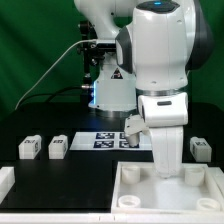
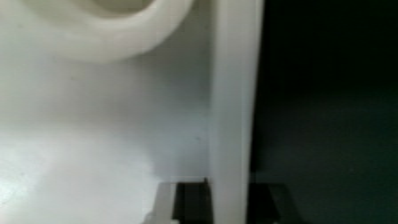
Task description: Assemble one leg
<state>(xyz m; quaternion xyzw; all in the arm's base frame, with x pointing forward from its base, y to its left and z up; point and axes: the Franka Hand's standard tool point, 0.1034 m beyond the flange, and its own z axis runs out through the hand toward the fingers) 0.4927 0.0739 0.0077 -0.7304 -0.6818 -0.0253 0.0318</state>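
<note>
The large white panel (image 1: 170, 195) with a raised rim lies at the front on the exterior view's right. My gripper (image 1: 164, 170) reaches down onto its far rim. In the wrist view the two dark fingers (image 2: 192, 205) stand tight on either side of the rim (image 2: 233, 110), so the gripper (image 2: 233, 197) is shut on it. A round boss (image 2: 125, 20) shows inside the panel. Two legs (image 1: 28, 148) (image 1: 58, 148) lie on the exterior view's left and one leg (image 1: 200, 150) on its right. All are small white blocks with tags, away from the gripper.
The marker board (image 1: 100, 140) lies on the black table behind the panel, partly hidden by the arm. A small tagged white piece (image 1: 131, 127) shows beside the arm. A white part (image 1: 5, 182) sits at the left edge. A green curtain hangs behind.
</note>
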